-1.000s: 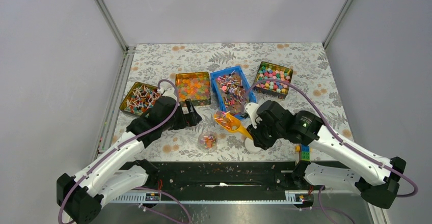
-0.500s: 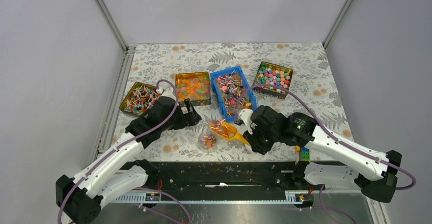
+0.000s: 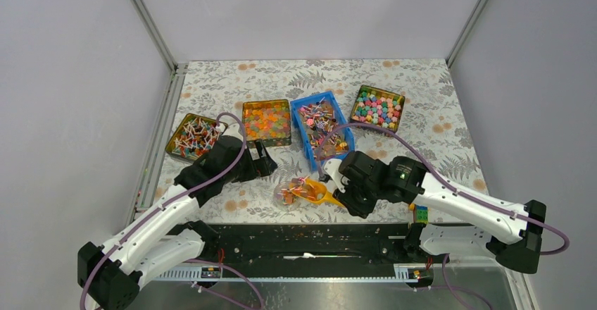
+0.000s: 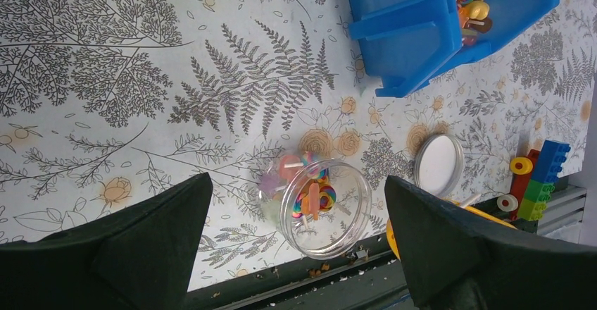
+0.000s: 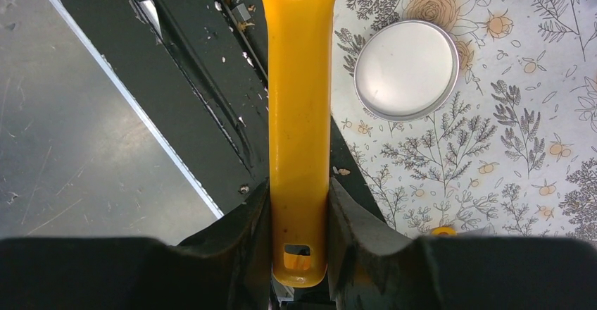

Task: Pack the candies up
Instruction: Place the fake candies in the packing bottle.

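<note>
Between the fingers [image 5: 246,246] of the right gripper [image 5: 299,211] the handle of the yellow scoop [image 5: 299,113] is clamped tight, one finger on each side of it. A second ago this scoop hung beside the near end of the blue bin [image 3: 331,137]. Since then the right arm has carried it toward the near-left, and its bowl, with a small heap of candies [image 3: 304,185] in it, is now just beside the open jar [image 3: 285,194]. Whether the bowl touches the rim, I cannot tell. In the left wrist view the mouth of the jar is uncovered and only a few sweets lie inside.

The left gripper [image 3: 264,160] has stayed near the far-left side of the jar, its fingers [image 4: 148,253] wide apart and holding nothing. The round lid [image 5: 406,70] lies flat on the table to the right of the jar.

I judge that scooping is finished and pouring is the step in hand: the bowl must come above the mouth and tip. The mouth is narrow against the bowl, so some sweets could fall outside.
</note>
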